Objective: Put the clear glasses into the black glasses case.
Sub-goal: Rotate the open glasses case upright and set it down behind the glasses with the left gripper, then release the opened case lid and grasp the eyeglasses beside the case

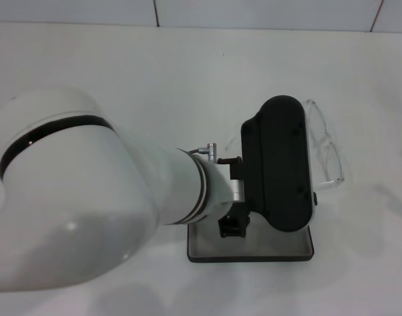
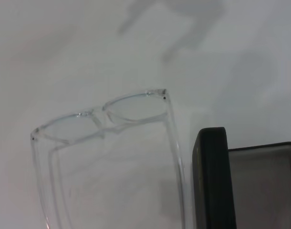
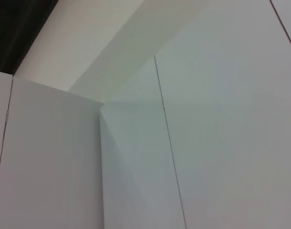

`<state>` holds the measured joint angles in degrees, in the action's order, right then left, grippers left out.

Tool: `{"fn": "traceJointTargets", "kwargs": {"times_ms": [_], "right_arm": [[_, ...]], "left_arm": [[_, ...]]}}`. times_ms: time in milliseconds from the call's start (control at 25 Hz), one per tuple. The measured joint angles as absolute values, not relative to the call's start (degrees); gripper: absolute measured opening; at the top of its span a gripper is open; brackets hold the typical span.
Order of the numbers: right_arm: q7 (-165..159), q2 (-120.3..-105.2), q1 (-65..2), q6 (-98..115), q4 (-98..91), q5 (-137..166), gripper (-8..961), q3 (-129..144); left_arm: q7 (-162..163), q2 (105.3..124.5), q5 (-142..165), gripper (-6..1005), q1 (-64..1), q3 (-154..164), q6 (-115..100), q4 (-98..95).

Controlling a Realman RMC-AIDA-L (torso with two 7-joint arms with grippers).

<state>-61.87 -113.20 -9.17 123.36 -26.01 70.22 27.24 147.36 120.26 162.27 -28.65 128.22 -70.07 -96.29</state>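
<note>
- The clear glasses (image 1: 324,146) lie on the white table (image 1: 122,72) just to the right of the black glasses case (image 1: 250,253), long axis running away from the robot; the left wrist view shows the temple arms unfolded.
- The case lies open, its grey lining bare where it shows; nothing can be seen inside it.
- The left arm (image 1: 89,197) reaches over the case, its black end hiding most of the tray; whether the left gripper is open or closed cannot be told.
- The right wrist view shows only white panels; the right gripper is out of sight.
</note>
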Motion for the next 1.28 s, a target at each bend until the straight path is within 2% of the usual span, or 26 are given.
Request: {"fn": "traceJointTargets", "kwargs": {"times_ms": [400, 600, 1160, 1280], "right_arm": [[-61.87, -113.20, -8.94, 123.40, -26.01, 69.77, 871, 27.24], [-61.87, -113.20, -8.76, 123.40, -26.10, 69.61, 871, 27.24], [-66.76, -112.88, -10.22, 121.85, -28.87, 69.91, 870, 27.54], [-72.39, -113.39, -10.04, 117.70, -36.11, 72.36, 870, 28.01]], "left_arm": [[146.02, 120.15, 162.25, 284, -28.41, 128.66, -69.07, -96.81], [145.99, 120.14, 162.24, 489, -28.62, 128.62, -69.47, -96.99], [145.05, 120.12, 151.36, 493, -28.66, 122.96, -78.75, -109.38], [143.35, 120.07, 144.91, 498, -28.23, 118.94, -79.05, -111.71]]}}
